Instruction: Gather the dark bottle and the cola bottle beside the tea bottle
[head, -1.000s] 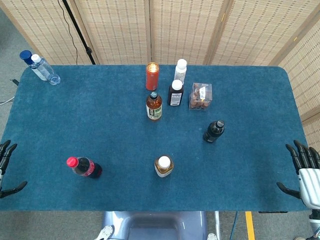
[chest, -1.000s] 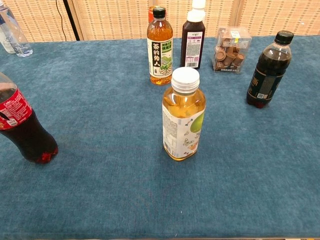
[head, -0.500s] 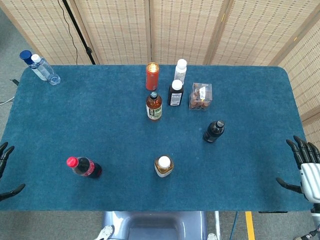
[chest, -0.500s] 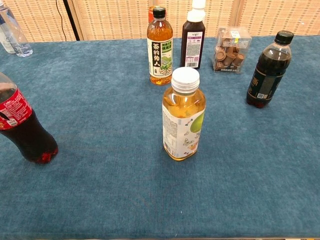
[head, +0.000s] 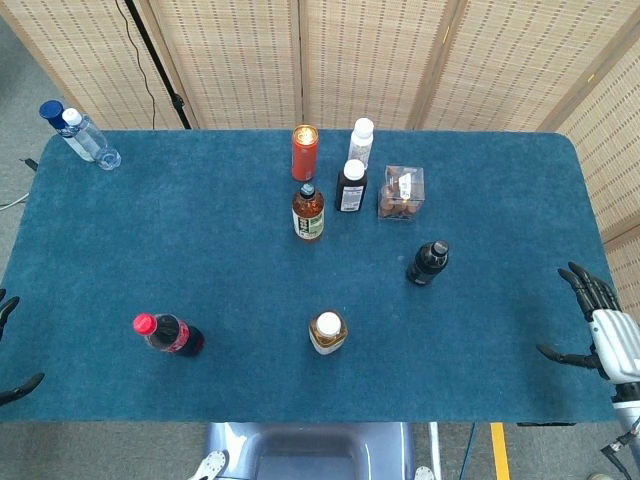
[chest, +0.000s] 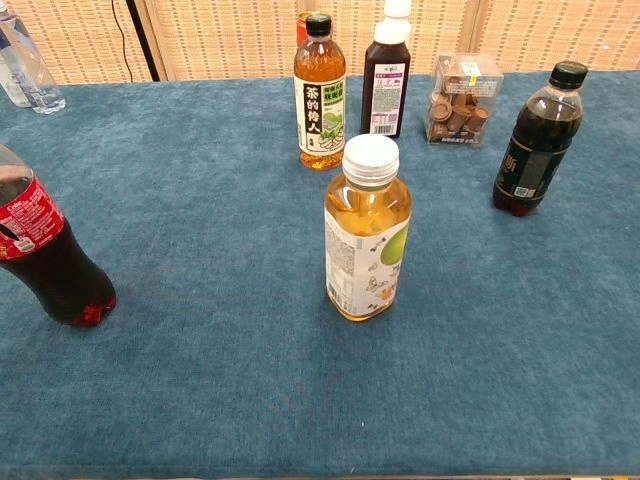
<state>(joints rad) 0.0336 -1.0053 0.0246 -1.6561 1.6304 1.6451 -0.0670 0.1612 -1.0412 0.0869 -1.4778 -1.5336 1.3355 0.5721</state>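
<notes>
Both hands sit off the tabletop (head: 200, 230) edges, nothing gripped. The right hand (head: 600, 330) hangs at the right edge with fingers spread wide and empty; the left hand (head: 12, 345) barely pokes in at the left edge, a few fingertips apart, nothing in them as far as can be seen.

The tea bottle (head: 327, 332), white cap and amber liquid, stands upright near the front centre. The cola bottle (head: 168, 334), red cap, stands well apart to its left. The dark bottle (head: 427, 263), black cap, stands to its right and further back. Neither is gathered yet, so the task looks barely begun.

Now the risks. All three are tall and narrow on a soft blue cloth (a pile surface gives poor footing), so a nudge high up could tip one. If the right hand comes in low and sideways at the dark bottle, it may knock it rather than wrap it. Behind it stands a cluster: an amber bottle (head: 308, 212), a purple-labelled bottle (head: 351, 187) and a clear snack box (head: 401, 192); overshooting the reach would bump those. On placement, setting either bottle down too tight against the tea bottle could topple it, and sliding instead of lifting might snag the cloth.
</notes>
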